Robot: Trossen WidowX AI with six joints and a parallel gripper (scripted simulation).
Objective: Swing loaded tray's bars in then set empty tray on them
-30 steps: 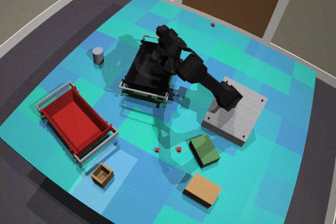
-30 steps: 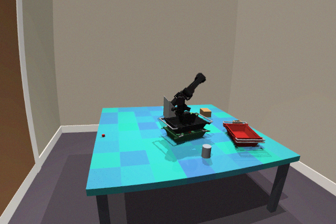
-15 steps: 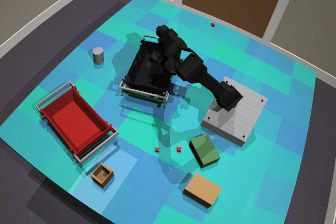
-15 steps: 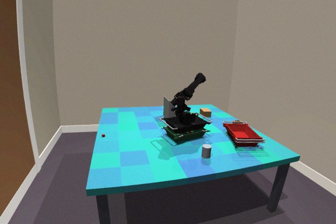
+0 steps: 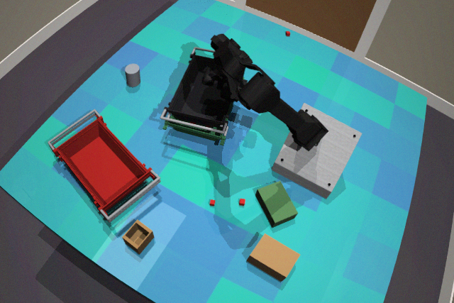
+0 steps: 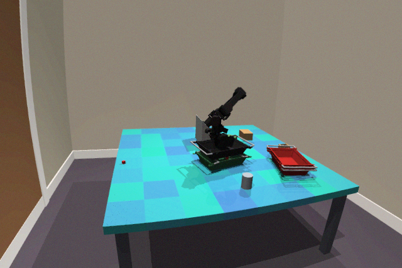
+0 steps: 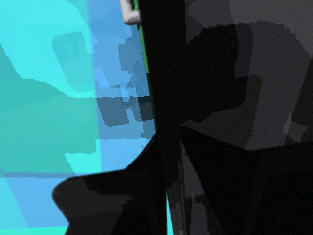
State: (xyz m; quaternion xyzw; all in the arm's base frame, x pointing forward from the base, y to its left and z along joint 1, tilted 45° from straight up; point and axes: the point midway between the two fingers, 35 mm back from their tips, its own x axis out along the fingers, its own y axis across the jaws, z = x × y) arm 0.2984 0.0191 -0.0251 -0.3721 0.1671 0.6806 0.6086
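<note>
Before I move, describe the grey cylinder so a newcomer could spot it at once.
On the blue-and-turquoise checkered table, find the red plastic tray with silver bars and the black tray above the green one. The smooth grey cylinder stands upright near both, the only round-topped thing among boxy neighbours.

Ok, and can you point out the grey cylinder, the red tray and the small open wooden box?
Grey cylinder (image 5: 133,76) (image 6: 246,181): top and exterior views, its side.
Red tray (image 5: 104,167) (image 6: 291,160): top and exterior views, its inside floor.
Small open wooden box (image 5: 132,243): top view, its outer wall.
</note>
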